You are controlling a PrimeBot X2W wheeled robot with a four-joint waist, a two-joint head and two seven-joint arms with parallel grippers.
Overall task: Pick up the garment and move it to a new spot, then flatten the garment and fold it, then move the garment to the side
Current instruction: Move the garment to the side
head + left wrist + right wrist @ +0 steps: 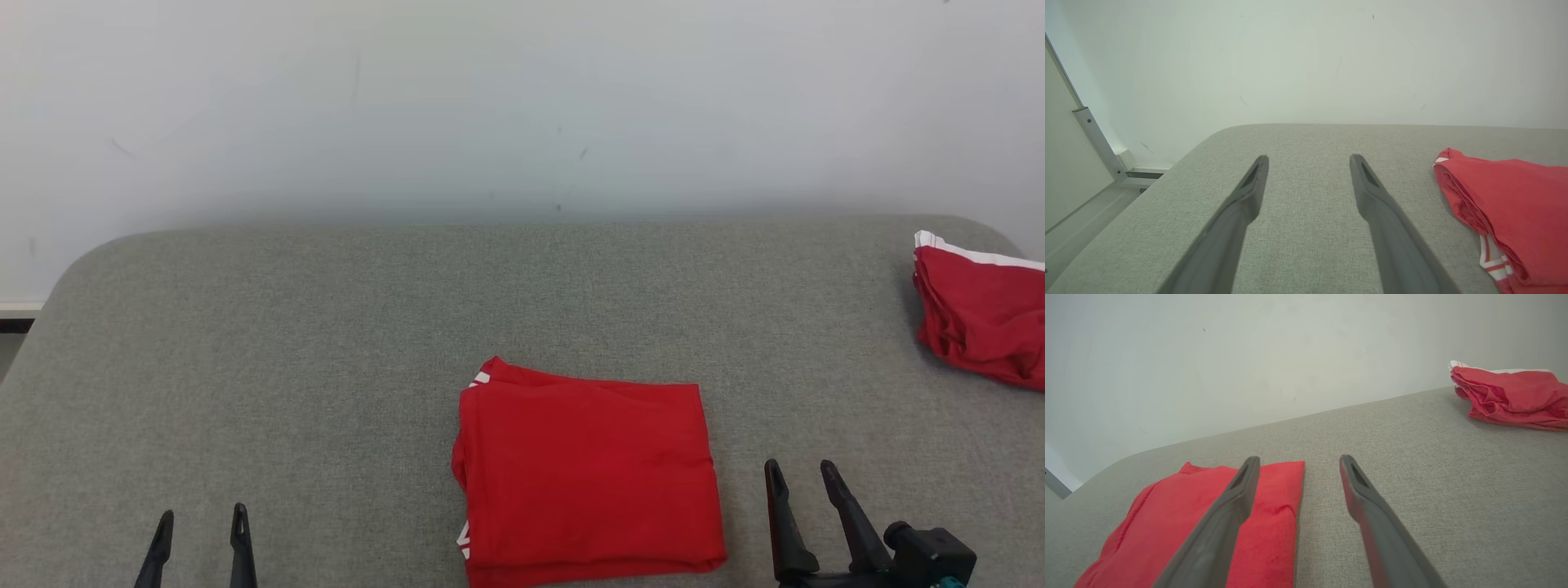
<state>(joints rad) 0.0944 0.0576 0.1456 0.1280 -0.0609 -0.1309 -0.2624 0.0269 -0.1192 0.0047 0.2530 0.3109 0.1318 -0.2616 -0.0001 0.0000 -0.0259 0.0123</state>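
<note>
The folded red garment (584,474) is seen flat from the head; its striped hem (1489,258) is exposed in the left wrist view. The left end effector (202,513) and right end effector (800,465) are released, empty.

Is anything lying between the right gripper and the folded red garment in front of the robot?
Nothing visible. Bare grey surface separates the right gripper from the folded garment; the second red garment lies off at the far right.
</note>
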